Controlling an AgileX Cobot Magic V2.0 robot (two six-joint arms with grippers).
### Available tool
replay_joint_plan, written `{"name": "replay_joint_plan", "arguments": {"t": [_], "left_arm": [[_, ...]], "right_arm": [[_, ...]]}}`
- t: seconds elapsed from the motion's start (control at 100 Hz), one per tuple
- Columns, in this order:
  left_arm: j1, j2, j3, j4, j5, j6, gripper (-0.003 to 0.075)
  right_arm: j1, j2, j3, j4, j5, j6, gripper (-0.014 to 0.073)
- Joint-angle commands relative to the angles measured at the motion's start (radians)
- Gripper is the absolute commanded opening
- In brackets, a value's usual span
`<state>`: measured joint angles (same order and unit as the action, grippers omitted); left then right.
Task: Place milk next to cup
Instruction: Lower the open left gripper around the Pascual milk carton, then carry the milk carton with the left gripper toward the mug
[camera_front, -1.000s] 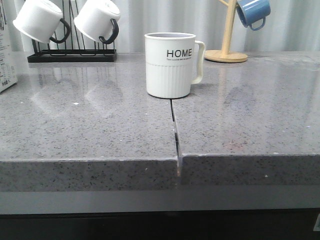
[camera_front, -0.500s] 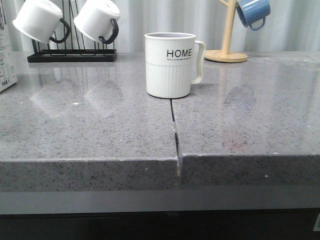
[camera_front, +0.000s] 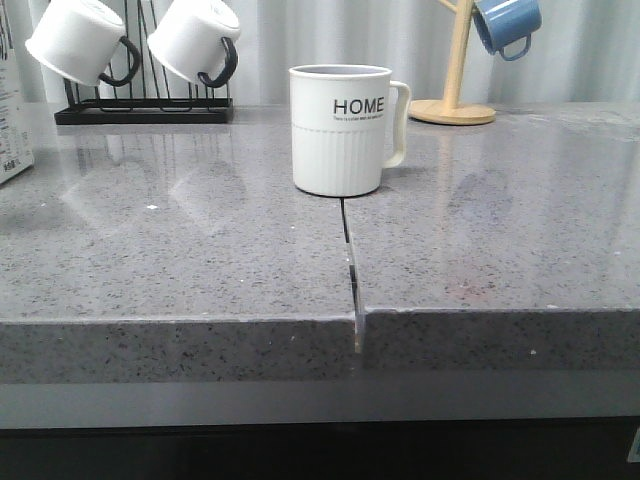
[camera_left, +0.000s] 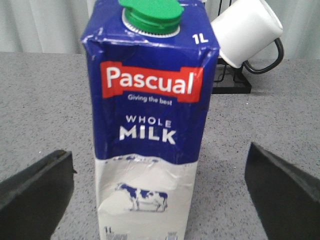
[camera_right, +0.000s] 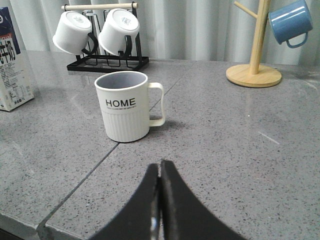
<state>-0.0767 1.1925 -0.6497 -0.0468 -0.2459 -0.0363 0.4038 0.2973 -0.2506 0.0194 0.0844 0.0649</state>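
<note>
Left gripper (camera_left: 160, 200) spread wide, one finger on each side of the milk (camera_left: 152, 120), not touching yet. Right gripper (camera_right: 160, 200) pressed together, holding nothing, near the cup (camera_right: 125, 106). Milk standing at the far left of the counter (camera_front: 200, 260), well apart from the cup (camera_front: 340, 130). Could tip the tall milk over if squeezed off-centre or bumped by one finger first.

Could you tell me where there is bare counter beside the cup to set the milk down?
Bare counter lies between cup and milk, and right of the cup's handle. Crowded at the back: mug rack and wooden stand.
</note>
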Motion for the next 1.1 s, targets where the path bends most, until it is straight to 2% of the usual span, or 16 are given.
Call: {"name": "replay_joint_plan", "arguments": {"t": [0.0,0.25,0.57,0.62,0.69,0.78,0.88,1.0,1.09], "left_arm": [[0.001,0.017,-0.059,-0.008,-0.104,-0.001,0.0646],[0.031,0.109,-0.120,-0.008,-0.135,-0.001,0.0639],[0.038,0.218,-0.171,-0.008,-0.242,-0.001,0.0627],[0.038,0.225,-0.173,-0.008,-0.260,-0.001,0.0594],[0.038,0.230,-0.173,-0.008,-0.263,-0.001,0.0510],[0.038,0.230,-0.173,-0.008,-0.263,-0.001,0.0355],[0.038,0.227,-0.173,-0.008,-0.263,-0.001,0.0232],[0.015,0.204,-0.173,-0.014,-0.254,0.008,0.0211],[-0.034,0.177,-0.173,-0.108,-0.241,0.151,0.0210]], "right_arm": [[0.000,0.005,-0.028,0.001,-0.072,-0.005,-0.0069],[0.000,0.005,-0.028,0.001,-0.072,-0.005,-0.0069],[0.000,0.005,-0.028,0.001,-0.072,-0.005,-0.0069],[0.000,0.005,-0.028,0.001,-0.072,-0.005,-0.0069],[0.000,0.005,-0.028,0.001,-0.072,-0.005,-0.0069],[0.000,0.005,-0.028,0.001,-0.072,-0.005,-0.0069],[0.000,0.005,-0.028,0.001,-0.072,-0.005,-0.0069],[0.000,0.005,-0.028,0.001,-0.072,-0.005,-0.0069],[0.000,0.005,-0.028,0.001,-0.072,-0.005,-0.0069]]}}
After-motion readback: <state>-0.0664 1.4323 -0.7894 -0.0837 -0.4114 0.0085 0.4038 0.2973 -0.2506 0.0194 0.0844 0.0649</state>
